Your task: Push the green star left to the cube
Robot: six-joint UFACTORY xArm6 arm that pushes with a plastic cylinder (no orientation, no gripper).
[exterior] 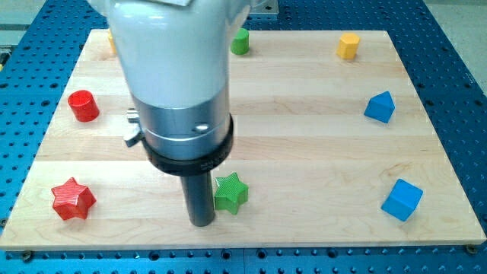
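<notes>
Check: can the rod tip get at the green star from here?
Probably yes. My tip sits right beside the green star, on its left at the view's bottom, nothing between them, though that side suits pushing it right, not left.

Arm [179,84] hides a bit of green block [240,41], most of yellow block [111,42]; shapes unclear. Arm top cut off.

A red cylinder [84,105] is standing at the upper left of the wooden board [304,144], and a red star [73,199] is lying at the lower left. A green block [240,41] is sitting at top centre, partly hidden, its shape unclear. A yellow block [348,46] is sitting at the upper right, with a blue wedge-like block [380,107] lying below it. A sliver of yellow [111,42] is peeking out at the upper left.
</notes>
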